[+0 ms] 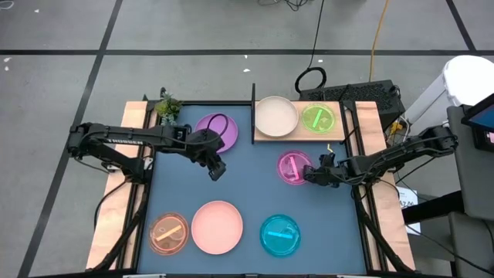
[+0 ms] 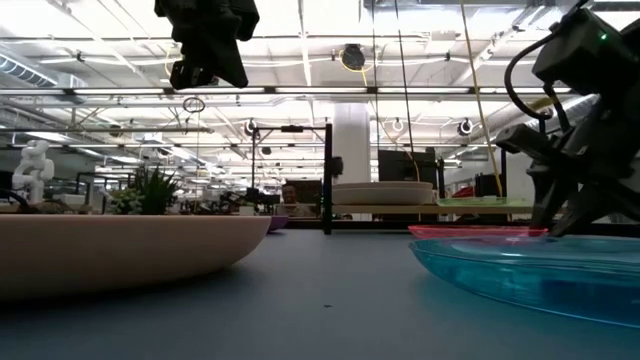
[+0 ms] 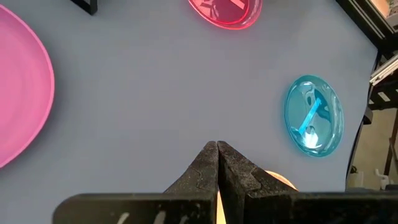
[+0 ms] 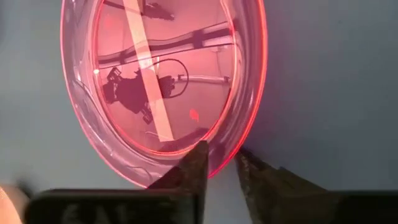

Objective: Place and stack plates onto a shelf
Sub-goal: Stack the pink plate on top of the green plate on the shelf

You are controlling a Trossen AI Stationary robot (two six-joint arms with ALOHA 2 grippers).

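So far two pieces sit on the light wooden shelf board [image 1: 336,133] at top centre-right of the high view: a round cream plastic plate [image 1: 275,116] and a small translucent green dish [image 1: 318,118]. The right gripper [image 1: 309,175] is down at the small translucent magenta dish [image 1: 293,167] mid-right, fingers narrowed either side of its rim, so that one looks next. The left gripper [image 1: 217,171] hangs mid-frame pinched shut, empty. Left on the dark blue mat [image 1: 247,181]: purple plate [image 1: 217,130], pink plate [image 1: 217,226], orange dish [image 1: 168,234], cyan dish [image 1: 279,235].
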